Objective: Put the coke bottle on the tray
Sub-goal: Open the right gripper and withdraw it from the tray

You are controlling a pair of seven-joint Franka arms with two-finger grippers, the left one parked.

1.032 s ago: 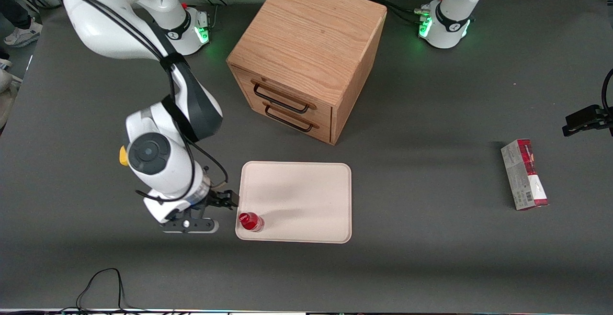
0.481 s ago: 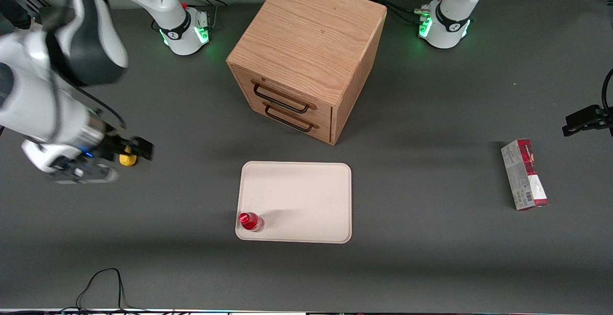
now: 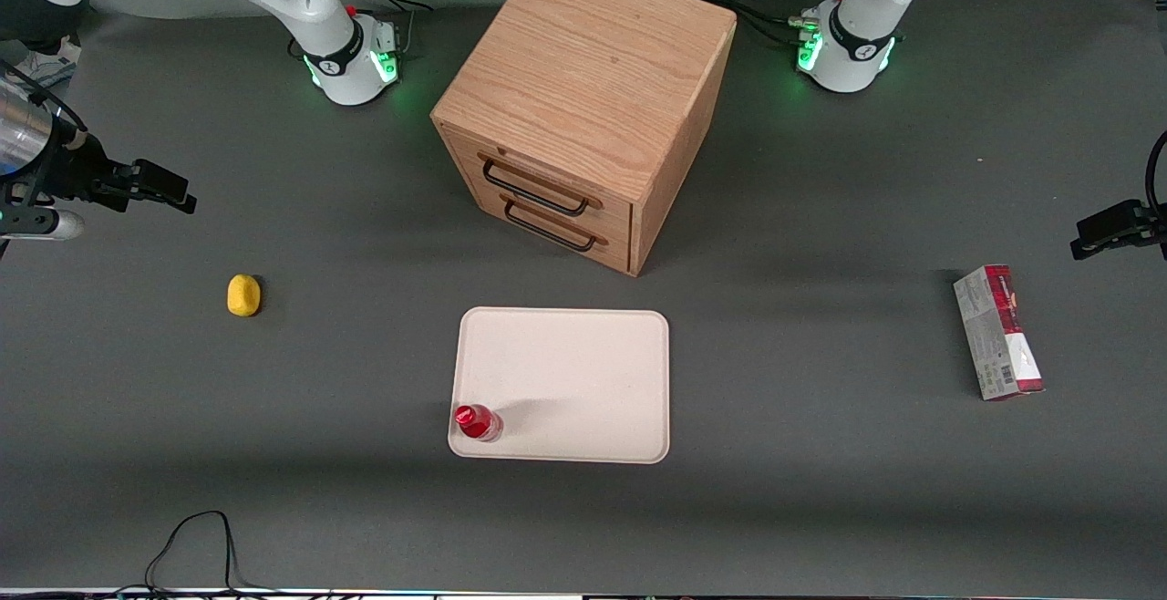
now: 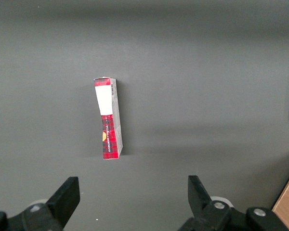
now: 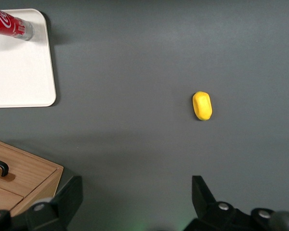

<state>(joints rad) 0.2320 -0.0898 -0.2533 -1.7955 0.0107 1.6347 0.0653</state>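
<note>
- Your tool (image 3: 173,191) hangs in the air at the working arm's end of the desk (image 3: 821,509), its two fingers spread apart with nothing between them.
- The coke bottle (image 3: 477,422) stands upright on the tray (image 3: 583,372), in the tray's corner nearest the front camera on the working arm's side, close against the low rim.
- You have the bottle well apart from the tool: the tool is farther from the front camera than the bottle and much closer to the working arm's end of the desk.
- In the right wrist view the coke bottle (image 5: 9,25) shows white script on its red body; you can make out only the first curl of the lettering, not a full word. Its base is clear.
- The tray sits near the middle of the desk, in front of the wooden drawer cabinet (image 3: 583,108), with a gap between them.
- A yellow lump (image 3: 242,295) lies on the bare desk between the tool and the tray, nearer to the tool, touching neither.
- A red-and-grey carton (image 3: 998,333) lies flat toward the parked arm's end of the desk; the left wrist view shows a white panel and small print on it, too small for you to read.
</note>
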